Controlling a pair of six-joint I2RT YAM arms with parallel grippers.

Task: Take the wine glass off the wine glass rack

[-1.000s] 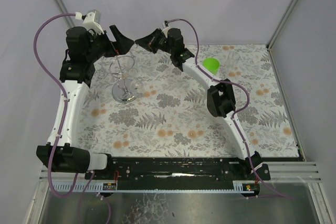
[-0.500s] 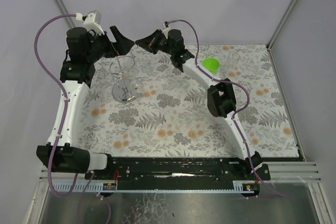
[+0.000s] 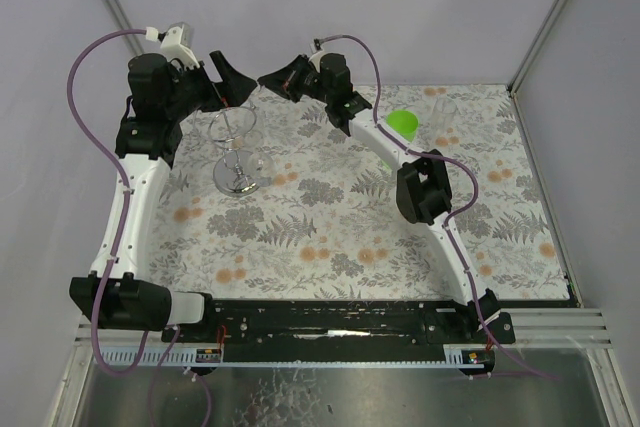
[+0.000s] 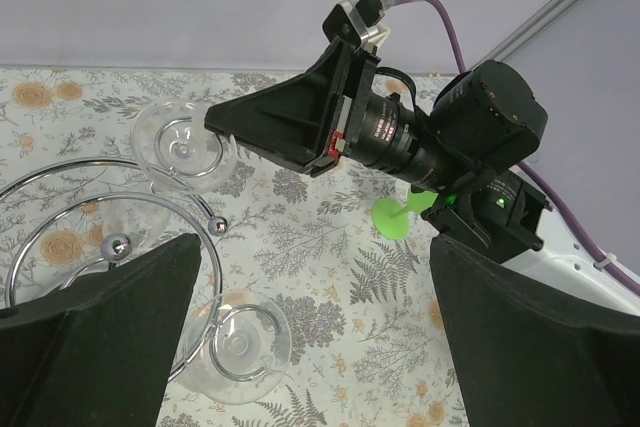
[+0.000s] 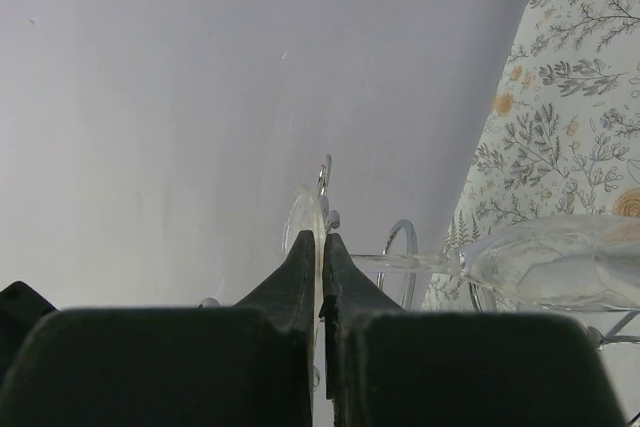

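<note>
Hardly moved, right gripper (image 5: 320, 243) pinches the wine glass (image 5: 550, 267) foot; left gripper (image 4: 315, 277) wide; rack (image 4: 118, 244) cropped.

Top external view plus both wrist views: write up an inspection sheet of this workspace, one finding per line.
Surface: floral tablecloth, flat, no spills seen.
Job's things: wine glass rack upright at back left; wine glass hanging upside down at its loops.
Clutter: second glass at the rack; green goblet; faint clear object at back right.
Grippers: right gripper shut on the wine glass's foot; left gripper open, holding nothing.
Cables: purple cables looped along both arms, off the rack.
Surroundings: plain walls, metal frame posts.
</note>
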